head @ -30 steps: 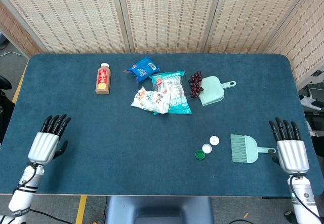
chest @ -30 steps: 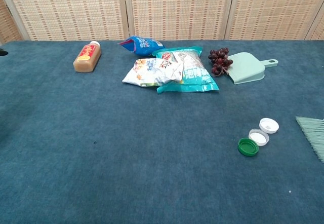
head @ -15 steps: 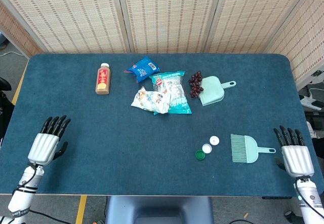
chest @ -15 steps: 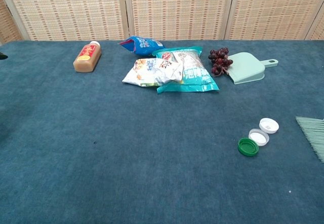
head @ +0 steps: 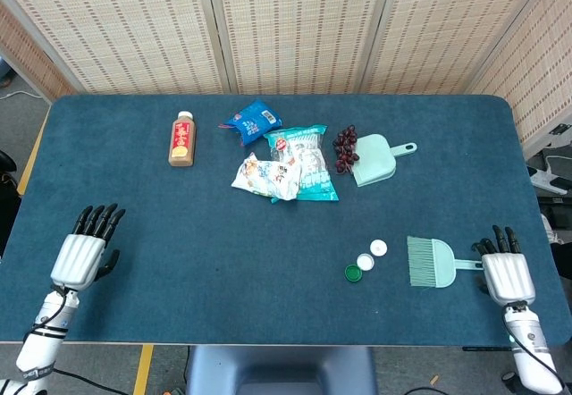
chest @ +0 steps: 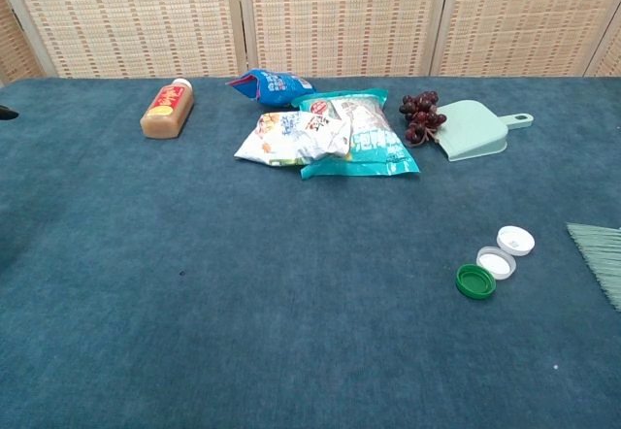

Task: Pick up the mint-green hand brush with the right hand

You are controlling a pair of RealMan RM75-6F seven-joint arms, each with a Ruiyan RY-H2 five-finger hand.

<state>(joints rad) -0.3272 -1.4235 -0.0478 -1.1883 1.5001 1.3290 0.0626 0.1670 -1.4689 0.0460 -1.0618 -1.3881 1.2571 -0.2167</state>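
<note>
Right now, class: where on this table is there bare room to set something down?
Free: the wide stretch between the bottle, left hand and caps. Crowded: the snack bags, grapes and dustpan; also the brush.

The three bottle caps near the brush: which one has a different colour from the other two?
The green cap, nearest the table's front edge. The other two caps are white and lie further back, in a row toward the brush.

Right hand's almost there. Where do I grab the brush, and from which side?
Take the brush by its thin handle, which points right toward the right hand; the bristles fan left toward the caps. It lies flat, so come from the right and above, fingers closing across the handle.
</note>
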